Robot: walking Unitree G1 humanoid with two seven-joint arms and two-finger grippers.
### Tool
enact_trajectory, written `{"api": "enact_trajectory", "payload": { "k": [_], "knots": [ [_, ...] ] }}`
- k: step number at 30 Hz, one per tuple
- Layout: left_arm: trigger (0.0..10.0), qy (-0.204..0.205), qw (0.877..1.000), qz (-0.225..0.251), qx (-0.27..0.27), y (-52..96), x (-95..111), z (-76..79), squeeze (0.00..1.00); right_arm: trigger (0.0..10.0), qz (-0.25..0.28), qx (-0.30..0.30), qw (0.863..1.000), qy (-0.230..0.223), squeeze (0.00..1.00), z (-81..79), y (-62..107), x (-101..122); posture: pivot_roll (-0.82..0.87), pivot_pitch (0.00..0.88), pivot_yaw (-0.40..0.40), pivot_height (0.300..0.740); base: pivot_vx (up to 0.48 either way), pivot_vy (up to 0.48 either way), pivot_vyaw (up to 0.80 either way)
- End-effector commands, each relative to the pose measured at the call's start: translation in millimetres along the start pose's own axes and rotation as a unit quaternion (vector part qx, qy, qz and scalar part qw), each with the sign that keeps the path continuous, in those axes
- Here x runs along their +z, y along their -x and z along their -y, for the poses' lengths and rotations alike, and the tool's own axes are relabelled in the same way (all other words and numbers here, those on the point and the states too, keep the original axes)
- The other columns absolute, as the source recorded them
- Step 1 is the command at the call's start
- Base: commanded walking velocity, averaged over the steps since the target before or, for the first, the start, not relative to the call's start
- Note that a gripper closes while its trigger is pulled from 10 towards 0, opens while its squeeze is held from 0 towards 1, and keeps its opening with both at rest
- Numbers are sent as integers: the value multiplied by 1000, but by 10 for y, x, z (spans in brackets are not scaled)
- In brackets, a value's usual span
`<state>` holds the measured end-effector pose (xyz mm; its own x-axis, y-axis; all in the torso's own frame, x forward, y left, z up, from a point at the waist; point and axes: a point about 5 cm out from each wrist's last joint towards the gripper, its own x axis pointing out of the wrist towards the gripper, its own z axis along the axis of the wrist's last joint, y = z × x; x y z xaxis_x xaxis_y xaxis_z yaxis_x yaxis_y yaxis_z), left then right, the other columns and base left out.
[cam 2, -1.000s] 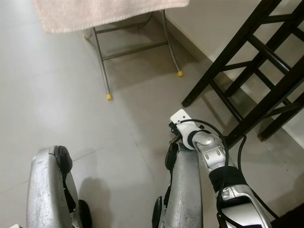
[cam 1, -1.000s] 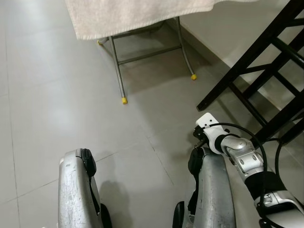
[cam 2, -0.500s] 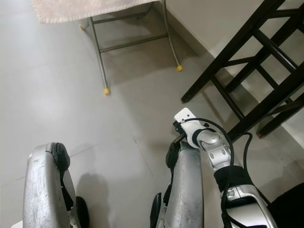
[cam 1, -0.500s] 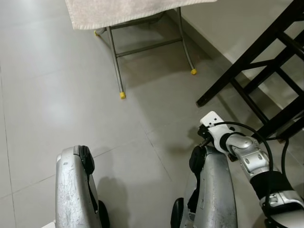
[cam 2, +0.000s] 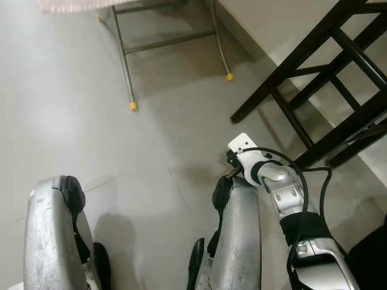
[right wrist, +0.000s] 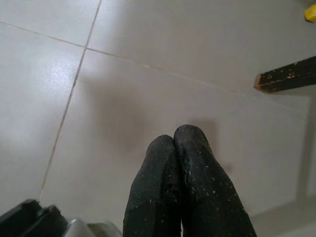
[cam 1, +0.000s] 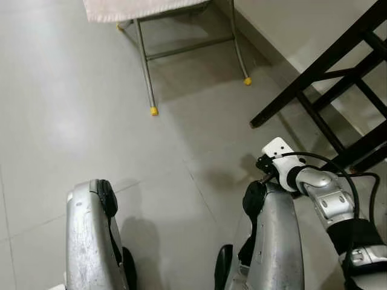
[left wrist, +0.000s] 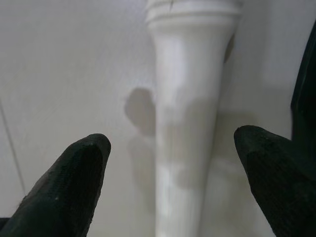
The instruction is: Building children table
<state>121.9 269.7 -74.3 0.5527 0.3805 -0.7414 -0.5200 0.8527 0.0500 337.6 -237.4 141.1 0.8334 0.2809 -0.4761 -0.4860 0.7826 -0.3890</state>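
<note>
In the left wrist view a white tapered table leg (left wrist: 185,98) with a ringed end lies on the pale floor. My left gripper (left wrist: 172,140) is open over it, one black fingertip (left wrist: 84,163) on each side, and neither touches it. My right gripper (right wrist: 174,140) is shut with nothing between its fingers, pointing down at bare tile. From the head, my right arm (cam 1: 317,196) hangs beside my right leg (cam 1: 275,241), its white wrist block (cam 1: 275,151) facing forward.
A metal drying rack (cam 1: 145,60) with yellow foot caps (cam 1: 154,111) and a towel (cam 1: 133,8) stands ahead. A black wooden frame (cam 1: 314,72) leans along the wall at the right, one leg end near my right gripper (right wrist: 284,79). Open tile floor lies between.
The whole picture has shifted: the rack and towel have slid up and away in view, so the camera has moved. My right arm stays beside my right leg.
</note>
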Motion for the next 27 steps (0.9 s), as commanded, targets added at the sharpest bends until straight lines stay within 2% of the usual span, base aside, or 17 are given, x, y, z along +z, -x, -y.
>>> {"api": "enact_trajectory", "payload": {
  "k": [1,5,12,17,18,19,27],
  "knots": [
    [10000,-1,1000,-25,12,42,-172,-66,0,10000,-93,35,994,-34,0,-132,74,-489,-196,481,-167,300,0,0,0],
    [10000,3,1000,-21,4,30,-162,-24,0,10000,-91,34,995,-30,0,-90,121,-464,-221,494,-183,300,0,0,0],
    [10000,0,1000,-5,-15,-20,-106,145,0,10000,-73,31,997,-18,0,56,255,-285,-317,532,-245,300,0,0,0],
    [10000,-17,1000,-3,1,-23,-121,116,0,10000,-77,31,997,-9,0,104,324,-266,-331,538,-261,300,0,0,0],
    [3176,-28,1000,-4,8,-13,-146,85,0,10000,-78,28,997,-9,0,120,335,-259,-332,539,-263,300,0,0,0],
    [0,-33,999,-5,13,0,-175,51,0,10000,-78,27,997,-9,0,133,342,-253,-332,540,-264,300,0,0,0],
    [0,-57,997,-9,46,67,-305,-114,0,10000,-70,22,997,-15,0,138,348,-198,-328,541,-266,300,0,0,0]
  ]
}}
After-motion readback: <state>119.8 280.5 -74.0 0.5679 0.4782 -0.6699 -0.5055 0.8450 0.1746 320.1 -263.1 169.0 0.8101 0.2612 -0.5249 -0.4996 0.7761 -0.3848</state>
